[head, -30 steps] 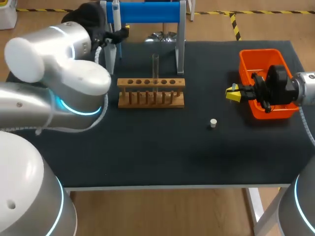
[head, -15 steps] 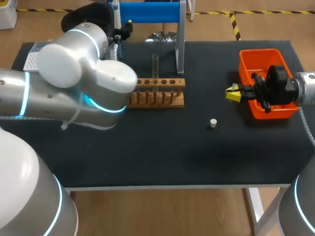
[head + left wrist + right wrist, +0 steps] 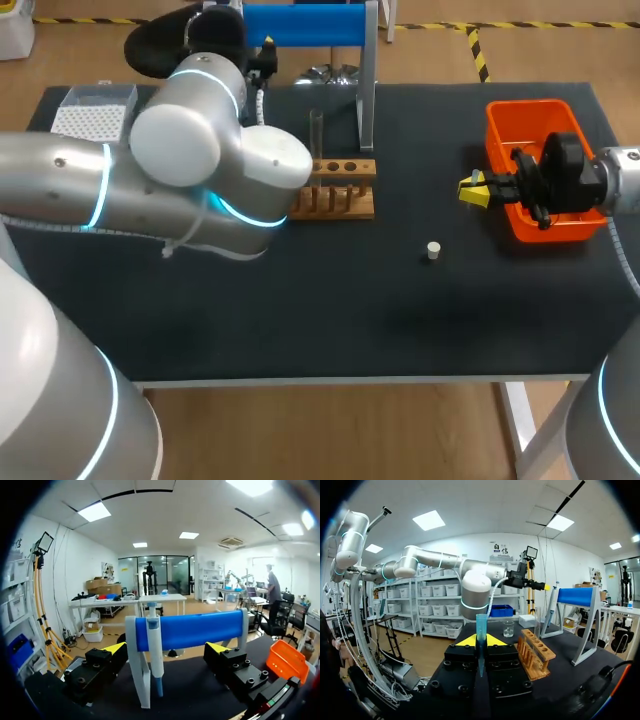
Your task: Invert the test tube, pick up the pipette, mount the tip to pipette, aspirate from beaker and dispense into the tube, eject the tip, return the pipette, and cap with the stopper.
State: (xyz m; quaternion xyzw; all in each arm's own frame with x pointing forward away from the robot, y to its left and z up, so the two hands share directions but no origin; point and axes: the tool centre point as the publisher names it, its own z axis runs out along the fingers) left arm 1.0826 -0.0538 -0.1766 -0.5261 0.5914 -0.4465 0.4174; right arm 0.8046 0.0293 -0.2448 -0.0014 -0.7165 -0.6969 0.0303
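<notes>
Pipette (image 3: 155, 650), tube (image 3: 316, 135), tip (image 3: 481, 630), stopper (image 3: 433, 250): 1 ea.

The tool (image 3: 166, 648) has its two black fingers (image 3: 98, 664) spread wide with nothing gripped, the yellow tips level with the stand's blue bar (image 3: 200, 628). Ahead, between the fingers, the pipette (image 3: 155, 655) hangs upright from that bar, beside a white upright (image 3: 136, 667). An orange bin (image 3: 287, 661) sits near the dark table's (image 3: 190, 692) edge.

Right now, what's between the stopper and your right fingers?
Only bare black table, in the head view. My right fingers, shut on a pipette tip, hover apart from the stopper.
</notes>
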